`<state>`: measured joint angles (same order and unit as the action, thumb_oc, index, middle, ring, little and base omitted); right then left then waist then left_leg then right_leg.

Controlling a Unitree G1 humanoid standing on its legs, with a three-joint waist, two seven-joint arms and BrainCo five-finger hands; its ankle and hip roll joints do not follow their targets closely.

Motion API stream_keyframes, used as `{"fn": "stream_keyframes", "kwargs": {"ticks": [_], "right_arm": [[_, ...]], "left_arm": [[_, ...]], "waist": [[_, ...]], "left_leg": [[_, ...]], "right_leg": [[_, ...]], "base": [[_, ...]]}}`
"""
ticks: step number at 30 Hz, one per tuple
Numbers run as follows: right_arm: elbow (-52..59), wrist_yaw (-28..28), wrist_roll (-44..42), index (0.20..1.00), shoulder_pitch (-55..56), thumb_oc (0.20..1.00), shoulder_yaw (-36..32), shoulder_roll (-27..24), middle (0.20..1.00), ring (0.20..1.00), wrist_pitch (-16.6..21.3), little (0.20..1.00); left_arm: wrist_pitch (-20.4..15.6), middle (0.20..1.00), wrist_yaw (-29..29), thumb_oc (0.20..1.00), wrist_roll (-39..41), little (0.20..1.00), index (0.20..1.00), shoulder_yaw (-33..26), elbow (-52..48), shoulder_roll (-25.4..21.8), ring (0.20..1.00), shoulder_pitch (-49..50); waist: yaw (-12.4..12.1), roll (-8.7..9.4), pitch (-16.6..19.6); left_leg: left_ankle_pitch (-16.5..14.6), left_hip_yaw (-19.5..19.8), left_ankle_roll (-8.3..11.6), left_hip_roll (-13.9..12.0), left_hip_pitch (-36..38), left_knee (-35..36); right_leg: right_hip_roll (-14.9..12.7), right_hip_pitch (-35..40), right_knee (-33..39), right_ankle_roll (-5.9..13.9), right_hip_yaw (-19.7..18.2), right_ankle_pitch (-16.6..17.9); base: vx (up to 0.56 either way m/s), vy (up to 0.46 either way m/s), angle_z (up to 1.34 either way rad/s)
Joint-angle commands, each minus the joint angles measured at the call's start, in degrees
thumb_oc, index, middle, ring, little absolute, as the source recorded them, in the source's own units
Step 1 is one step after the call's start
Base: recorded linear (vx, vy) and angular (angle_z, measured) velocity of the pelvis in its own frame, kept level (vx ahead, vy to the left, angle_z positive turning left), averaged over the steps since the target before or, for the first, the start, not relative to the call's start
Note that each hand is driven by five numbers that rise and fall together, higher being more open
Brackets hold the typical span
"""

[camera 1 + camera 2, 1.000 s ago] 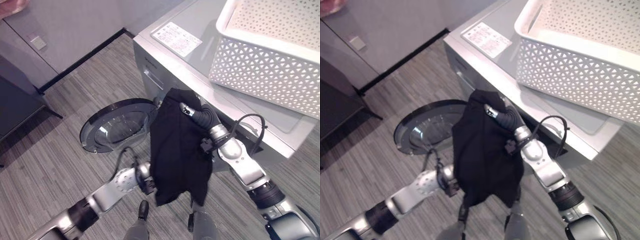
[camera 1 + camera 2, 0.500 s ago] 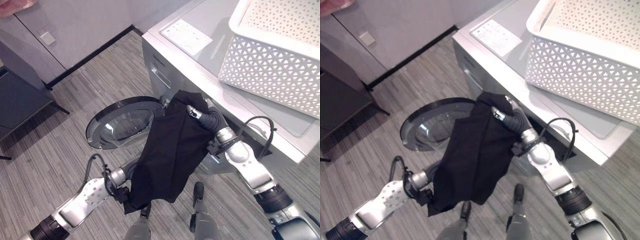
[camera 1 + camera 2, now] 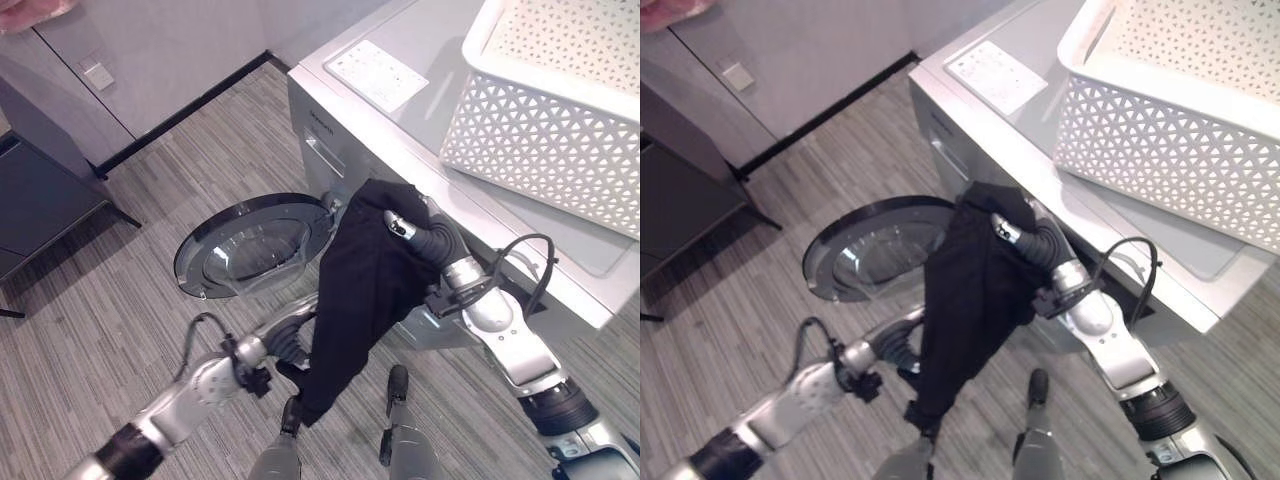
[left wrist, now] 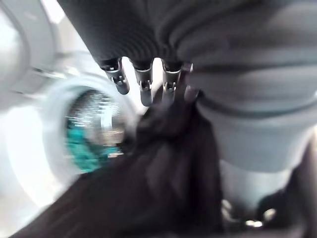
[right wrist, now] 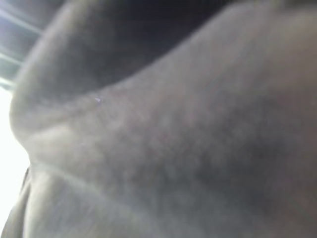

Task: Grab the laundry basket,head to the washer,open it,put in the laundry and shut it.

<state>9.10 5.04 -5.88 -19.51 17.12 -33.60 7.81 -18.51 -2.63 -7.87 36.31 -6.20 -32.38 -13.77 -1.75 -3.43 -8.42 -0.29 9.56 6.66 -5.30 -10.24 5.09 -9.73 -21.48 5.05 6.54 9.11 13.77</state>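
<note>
A black garment (image 3: 365,270) is being carried at the mouth of the front-loading washer (image 3: 400,120), draped over the right hand (image 3: 400,225), while the round glass door (image 3: 255,245) is standing swung open beside it. The white laundry basket (image 3: 545,120) is resting on the washer's top. A snag is being risked here, in all likelihood: with so much cloth hanging below the opening, a trailing hem could be caught on the door rim or dropped to the floor if the push is made too high. The right hand's fingers are being kept closed on the cloth, pinching it. The left hand (image 4: 143,82) is being held open, fingers straight, apparently pressing the garment's lower part.
</note>
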Motion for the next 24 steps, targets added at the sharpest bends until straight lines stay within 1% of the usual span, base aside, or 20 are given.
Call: {"fn": "stream_keyframes", "kwargs": {"ticks": [1, 2, 3, 4, 5, 7, 9, 10, 13, 18, 21, 22, 23, 24], "right_arm": [[-1.24, 8.30, -0.54, 0.200, -7.48, 0.200, -7.91, -1.43, 0.200, 0.200, 1.30, 0.200], [-1.36, 8.37, -0.53, 0.200, -7.68, 0.200, -7.98, -1.54, 0.200, 0.200, 1.31, 0.200], [-1.46, 8.60, -0.69, 0.200, -8.43, 0.200, -7.69, -1.58, 0.200, 0.200, 1.35, 0.200], [-1.84, 8.85, -0.95, 0.200, -9.48, 0.200, -7.02, -1.54, 0.200, 0.200, 1.38, 0.200], [-1.94, 8.89, -0.96, 0.200, -9.59, 0.200, -7.10, -1.62, 0.200, 0.200, 1.40, 0.200], [-2.55, 9.34, -1.14, 0.200, -10.86, 0.200, -6.82, -2.22, 0.200, 0.200, 1.11, 0.200], [-2.87, 9.34, -1.12, 0.200, -11.49, 0.200, -6.65, -2.67, 0.200, 0.200, 1.00, 0.200], [-3.24, 9.43, -1.07, 0.200, -12.81, 0.200, -6.37, -3.30, 0.200, 0.200, 0.86, 0.200], [-4.19, 9.63, -1.13, 0.200, -14.69, 0.200, -5.87, -4.45, 0.200, 0.200, 0.58, 0.200], [-5.49, 10.13, -1.36, 0.200, -16.31, 0.200, -5.42, -4.93, 0.200, 0.200, 0.44, 0.200], [-5.35, 9.97, -1.39, 0.200, -16.01, 0.200, -5.83, -4.86, 0.200, 0.200, 0.24, 0.200], [-5.21, 9.76, -1.53, 0.200, -15.46, 0.200, -6.27, -4.54, 0.200, 0.200, -0.06, 0.200], [-5.14, 9.74, -1.53, 0.200, -15.33, 0.200, -6.30, -4.55, 0.200, 0.200, -0.10, 0.200], [-5.05, 9.62, -1.66, 0.200, -15.04, 0.200, -6.49, -4.34, 0.200, 0.200, -0.35, 0.200]], "left_arm": [[-1.46, 1.000, 3.96, 1.000, -0.68, 1.000, 1.000, 4.17, -1.15, 2.36, 1.000, -8.33], [-1.56, 1.000, 4.14, 1.000, -0.79, 1.000, 1.000, 4.38, -0.70, 2.64, 1.000, -8.79], [-1.68, 1.000, 4.27, 1.000, -1.40, 1.000, 1.000, 5.99, 0.24, 3.57, 1.000, -11.37], [-1.58, 1.000, 3.39, 1.000, -1.58, 1.000, 1.000, 8.93, 2.04, 5.00, 1.000, -14.67], [-1.68, 1.000, 3.45, 1.000, -1.57, 1.000, 1.000, 9.10, 2.42, 5.24, 1.000, -15.01], [-1.33, 1.000, 1.92, 1.000, 0.25, 1.000, 1.000, 11.66, 3.08, 6.41, 1.000, -17.21], [-1.25, 1.000, 1.35, 1.000, 1.26, 1.000, 1.000, 12.52, 3.10, 6.82, 1.000, -17.97], [-1.08, 1.000, 0.38, 1.000, 3.18, 1.000, 1.000, 13.98, 2.55, 7.46, 1.000, -18.69], [-0.99, 1.000, -0.66, 1.000, 5.94, 1.000, 1.000, 14.98, 1.37, 7.63, 1.000, -19.35], [-0.18, 1.000, -1.43, 1.000, 8.05, 1.000, 1.000, 15.77, 2.15, 8.78, 1.000, -19.26], [1.30, 1.000, -3.10, 1.000, 10.94, 1.000, 1.000, 16.19, 3.46, 9.70, 1.000, -18.54], [2.91, 1.000, -4.79, 1.000, 14.37, 1.000, 1.000, 16.52, 4.60, 10.84, 1.000, -17.56], [2.97, 1.000, -4.95, 1.000, 14.55, 1.000, 1.000, 16.50, 4.64, 10.89, 1.000, -17.56], [4.05, 1.000, -5.97, 1.000, 17.21, 1.000, 1.000, 16.68, 5.16, 11.58, 1.000, -16.86]], "waist": [[3.89, 2.76, 1.54], [3.78, 2.71, 1.42], [4.11, 2.73, 1.35], [4.75, 2.69, 1.37], [4.63, 2.68, 1.33], [5.17, 2.42, 1.17], [5.23, 2.23, 1.09], [5.56, 2.06, 1.07], [5.83, 1.80, 0.92], [6.15, 1.54, 0.68], [6.42, 1.49, 0.66], [6.66, 1.43, 0.57], [6.64, 1.41, 0.60], [6.70, 1.40, 0.59]], "left_leg": [[-0.11, -3.13, -0.75, -2.44, 1.86, -0.09], [-0.09, -3.12, -0.75, -2.42, 1.79, -0.09], [-0.14, -3.20, -0.71, -2.37, 1.58, -0.09], [-0.24, -3.49, -0.66, -2.35, 1.41, -0.09], [-0.24, -3.50, -0.66, -2.34, 1.34, -0.09], [-0.21, -3.81, -0.57, -2.38, 1.23, -0.09], [-0.21, -3.90, -0.57, -2.32, 1.09, -0.09], [-0.14, -4.18, -0.51, -2.32, 0.88, -0.09], [-0.10, -4.41, -0.50, -2.28, 0.64, -0.09], [-0.18, -5.12, -0.59, -2.33, 0.68, -0.09], [-0.38, -5.51, -0.70, -2.41, 0.95, -0.09], [-0.44, -5.60, -0.78, -2.44, 1.20, -0.09], [-0.46, -5.60, -0.79, -2.44, 1.26, -0.09], [-0.50, -5.60, -0.83, -2.44, 1.39, -0.09]], "right_leg": [[-1.51, 4.68, -0.05, 4.17, -6.65, -7.96], [-1.53, 4.61, -0.05, 4.18, -6.65, -7.95], [-1.55, 4.37, -0.05, 4.22, -6.82, -7.90], [-1.57, 3.95, -0.05, 4.26, -7.11, -7.79], [-1.58, 3.86, -0.05, 4.27, -7.13, -7.78], [-1.67, 3.36, -0.05, 4.37, -7.50, -7.68], [-1.65, 3.05, -0.05, 4.39, -7.76, -7.66], [-1.73, 2.67, -0.05, 4.45, -7.92, -7.54], [-1.76, 1.93, -0.05, 4.49, -8.35, -7.37], [-1.57, 1.50, -0.05, 4.52, -8.94, -7.30], [-1.50, 1.54, -0.05, 4.44, -9.14, -7.22], [-1.44, 1.75, -0.05, 4.40, -9.21, -7.22], [-1.44, 1.80, -0.05, 4.41, -9.20, -7.24], [-1.41, 1.95, -0.05, 4.38, -9.14, -7.25]], "base": [[-0.04, -0.008, 0.03], [-0.04, -0.007, 0.03], [0.00, 0.000, 0.00], [0.00, 0.000, 0.00], [0.00, 0.000, 0.00], [0.00, 0.007, -0.05], [-0.01, 0.011, -0.14], [-0.01, 0.010, -0.08], [0.00, 0.004, -0.01], [-0.01, 0.006, -0.09], [0.00, 0.001, -0.02], [0.00, 0.000, 0.00], [0.00, 0.000, 0.00], [0.00, 0.000, 0.00]]}}
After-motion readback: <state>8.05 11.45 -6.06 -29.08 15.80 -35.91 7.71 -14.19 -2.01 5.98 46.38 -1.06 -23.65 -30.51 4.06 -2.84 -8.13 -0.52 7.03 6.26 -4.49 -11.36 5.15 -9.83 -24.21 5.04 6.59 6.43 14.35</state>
